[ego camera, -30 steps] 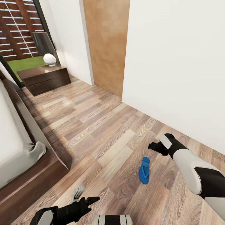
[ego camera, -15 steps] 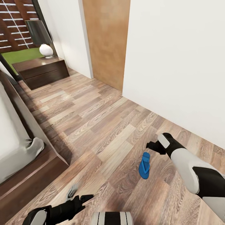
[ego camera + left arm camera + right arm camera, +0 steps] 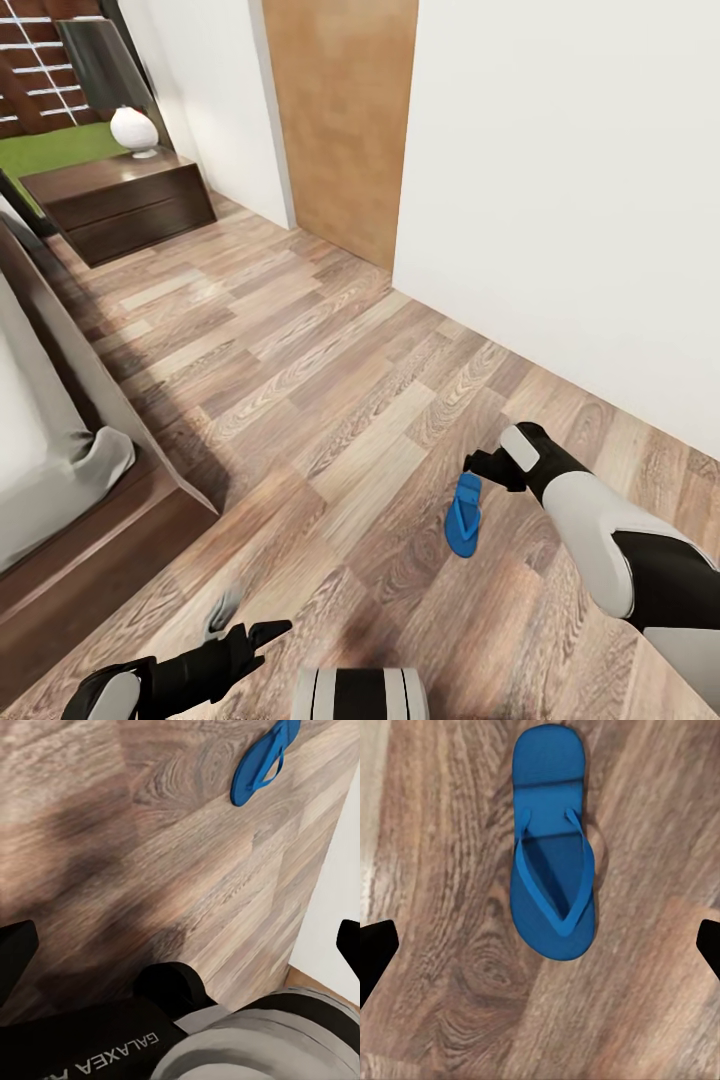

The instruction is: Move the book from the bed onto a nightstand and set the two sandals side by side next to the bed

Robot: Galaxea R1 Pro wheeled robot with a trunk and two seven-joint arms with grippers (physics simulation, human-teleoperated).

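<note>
One sandal in sight: a blue sandal (image 3: 463,514) lies flat on the wood floor (image 3: 330,400), strap side up, well apart from the bed (image 3: 60,470).
Right gripper: my right gripper (image 3: 487,466) hangs just above the sandal's far end, not touching it. In the right wrist view the sandal (image 3: 551,844) sits centred between the two dark fingertips (image 3: 375,952), which stand wide apart, so the fingers are spread and hold nothing.
Left gripper: my left gripper (image 3: 262,637) is low at the front of the head view, over bare floor. Both finger tips show spread at the frame edges of the left wrist view, nothing between them; the sandal (image 3: 264,761) is also seen there.
Other landmarks: nightstand (image 3: 115,205) with a lamp (image 3: 130,125) by the window, beyond the bed; wooden door (image 3: 340,120) in the white wall.
Book, second sandal: I cannot place either from these views.
Step in hand (my judgement): lowering to pick up the sandal with the right arm.
How I would do it well: descend straight, keep the sandal centred, and pinch across its narrow width at the strap or sole edge. The sole is thin and flat, so the fingers must nearly reach the floor without scraping it.
Risk: closing too high would catch only the straps, or nothing.
</note>
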